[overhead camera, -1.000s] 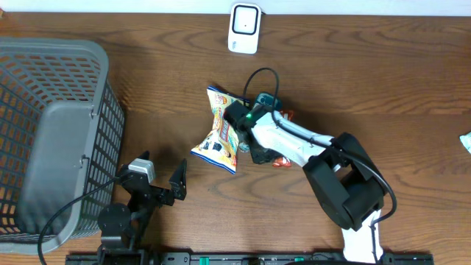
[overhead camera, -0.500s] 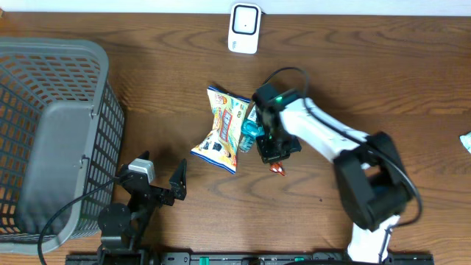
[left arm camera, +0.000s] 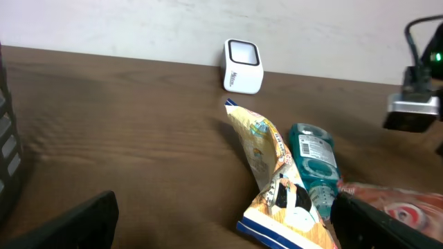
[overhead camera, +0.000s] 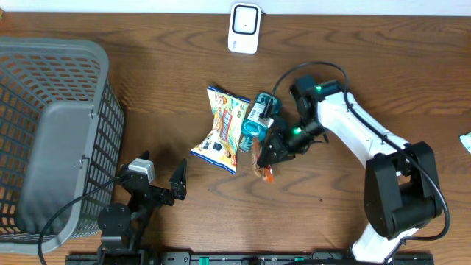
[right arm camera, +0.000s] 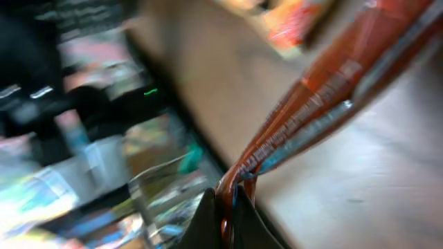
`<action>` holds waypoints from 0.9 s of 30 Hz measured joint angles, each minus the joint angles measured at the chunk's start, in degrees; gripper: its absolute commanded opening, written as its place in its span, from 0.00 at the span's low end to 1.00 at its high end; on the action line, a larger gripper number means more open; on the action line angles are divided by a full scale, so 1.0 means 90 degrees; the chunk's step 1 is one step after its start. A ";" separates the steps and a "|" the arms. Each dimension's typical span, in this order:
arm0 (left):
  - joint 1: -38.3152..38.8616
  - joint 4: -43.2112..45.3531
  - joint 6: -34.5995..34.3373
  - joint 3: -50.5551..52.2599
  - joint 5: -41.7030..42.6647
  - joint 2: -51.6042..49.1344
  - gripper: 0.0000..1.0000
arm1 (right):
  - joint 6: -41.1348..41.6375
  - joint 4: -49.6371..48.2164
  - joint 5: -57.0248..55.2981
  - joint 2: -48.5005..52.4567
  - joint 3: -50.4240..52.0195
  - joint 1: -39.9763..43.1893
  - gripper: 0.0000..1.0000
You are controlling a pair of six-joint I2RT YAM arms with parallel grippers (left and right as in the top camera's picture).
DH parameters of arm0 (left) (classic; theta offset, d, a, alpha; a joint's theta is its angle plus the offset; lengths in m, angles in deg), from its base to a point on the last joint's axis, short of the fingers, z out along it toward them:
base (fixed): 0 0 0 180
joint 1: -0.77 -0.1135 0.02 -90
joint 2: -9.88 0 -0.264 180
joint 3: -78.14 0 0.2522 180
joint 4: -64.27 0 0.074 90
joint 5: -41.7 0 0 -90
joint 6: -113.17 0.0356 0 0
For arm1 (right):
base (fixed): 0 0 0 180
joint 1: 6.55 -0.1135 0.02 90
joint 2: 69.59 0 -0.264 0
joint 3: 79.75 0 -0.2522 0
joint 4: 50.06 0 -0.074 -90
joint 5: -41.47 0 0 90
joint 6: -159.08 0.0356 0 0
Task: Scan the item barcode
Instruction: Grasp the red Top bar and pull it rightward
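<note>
The glossy red-orange packet, pinched at one end in the right gripper, stretches out taut and tilted, well apart from the small white scanner standing upright.

Overhead top-down; left wrist low, sharing scanner; right close-up.

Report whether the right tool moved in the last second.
Yes. The right tool, shut on the red packet, swung off the snack bag, rightward in the overhead view.
</note>
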 measured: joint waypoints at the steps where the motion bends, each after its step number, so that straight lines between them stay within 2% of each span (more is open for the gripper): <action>1: 0.0000 0.0002 0.0002 0.0000 -0.0002 0.0000 0.98 | -0.0265 0.0175 0.0313 0.0000 0.0068 0.0027 0.01; 6: 0.0000 0.0000 0.0000 0.0000 -0.0002 0.0000 0.98 | -0.1413 0.0792 0.1345 0.0000 0.0374 0.0039 0.01; 12: 0.0000 0.0000 0.0000 0.0000 -0.0002 0.0000 0.98 | -0.1936 0.0529 0.1508 0.0000 0.0726 0.0134 0.01; 19: 0.0000 0.0000 0.0000 0.0000 -0.0002 0.0000 0.98 | -0.1763 -0.0158 0.1037 0.0002 0.1246 0.0573 0.01; 27: 0.0000 0.0000 0.0000 0.0000 -0.0005 0.0000 0.98 | -0.1010 -0.1061 0.0459 0.0002 0.1753 0.1409 0.01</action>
